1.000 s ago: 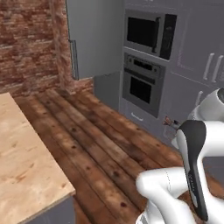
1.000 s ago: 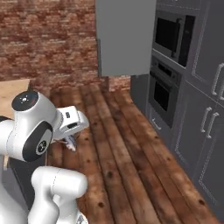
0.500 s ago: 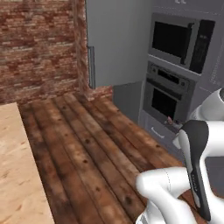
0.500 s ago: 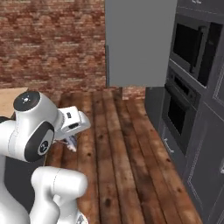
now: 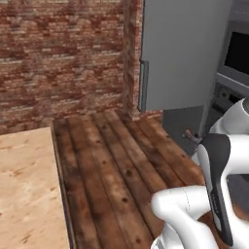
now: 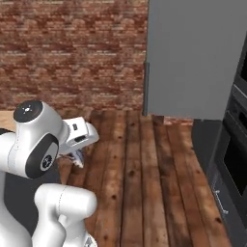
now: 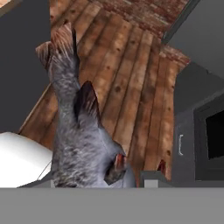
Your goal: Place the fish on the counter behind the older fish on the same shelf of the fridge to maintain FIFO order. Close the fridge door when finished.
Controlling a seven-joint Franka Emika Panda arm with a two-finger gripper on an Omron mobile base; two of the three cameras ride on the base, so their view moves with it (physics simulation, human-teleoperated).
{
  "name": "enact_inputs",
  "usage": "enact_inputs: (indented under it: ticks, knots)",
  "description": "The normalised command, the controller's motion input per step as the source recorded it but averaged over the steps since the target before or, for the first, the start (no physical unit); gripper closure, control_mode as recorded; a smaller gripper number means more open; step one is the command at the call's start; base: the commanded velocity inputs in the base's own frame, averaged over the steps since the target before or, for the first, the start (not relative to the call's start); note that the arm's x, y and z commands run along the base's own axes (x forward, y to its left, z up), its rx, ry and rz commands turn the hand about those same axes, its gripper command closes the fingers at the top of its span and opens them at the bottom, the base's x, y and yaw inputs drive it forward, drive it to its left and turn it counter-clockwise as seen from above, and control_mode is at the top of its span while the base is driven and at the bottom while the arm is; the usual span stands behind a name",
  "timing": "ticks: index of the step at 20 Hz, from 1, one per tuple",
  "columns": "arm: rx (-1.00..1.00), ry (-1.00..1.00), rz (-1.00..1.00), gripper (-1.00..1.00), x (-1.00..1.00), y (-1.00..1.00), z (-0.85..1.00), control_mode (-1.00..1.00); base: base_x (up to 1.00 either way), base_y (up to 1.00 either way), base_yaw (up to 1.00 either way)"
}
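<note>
The fish (image 7: 74,131), mottled grey with brown fins and tail, fills the left of the hand view, and my gripper (image 7: 103,177) is shut on its body. From the right base view the gripper (image 6: 77,154) hangs low beside the arm with the fish (image 6: 76,159) beneath the hand, above the wood floor. The fridge door (image 5: 185,53) is a tall flat grey panel with a vertical bar handle (image 5: 142,85); it also stands ahead as the fridge door (image 6: 193,58). The counter (image 5: 24,194) lies at the lower left. The older fish and the shelf are out of view.
A brick wall (image 6: 72,48) runs across the back. Dark plank floor (image 5: 116,155) stretches between the counter and the fridge door. The grey oven-and-microwave column (image 6: 236,154) stands on the right.
The whole picture has shifted as the base drove and turned: the grey door now looms larger and nearer, and the oven column has slid toward the right edge. The fish stays in my grip.
</note>
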Motion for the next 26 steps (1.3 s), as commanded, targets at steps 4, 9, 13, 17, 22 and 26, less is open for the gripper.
enact_inputs:
  ticks: [4, 9, 13, 17, 22, 26]
  knots:
    - [0.00, 0.00, 0.00, 1.00, 0.00, 0.00, 0.00, 1.00, 1.00, 0.00, 0.36]
    - [0.00, 0.00, 0.00, 1.00, 0.00, 0.00, 0.00, 1.00, 1.00, 0.02, 0.35]
    - [0.00, 0.00, 0.00, 1.00, 0.00, 0.00, 0.00, 1.00, 1.00, 0.01, 0.26]
    - [0.00, 0.00, 0.00, 1.00, 0.00, 0.00, 0.00, 1.00, 1.00, 0.00, 0.11]
    - [0.00, 0.00, 0.00, 1.00, 0.00, 0.00, 0.00, 1.00, 1.00, 0.28, -0.03]
    - [0.00, 0.00, 0.00, 1.00, 0.00, 0.00, 0.00, 1.00, 1.00, 0.48, -0.24]
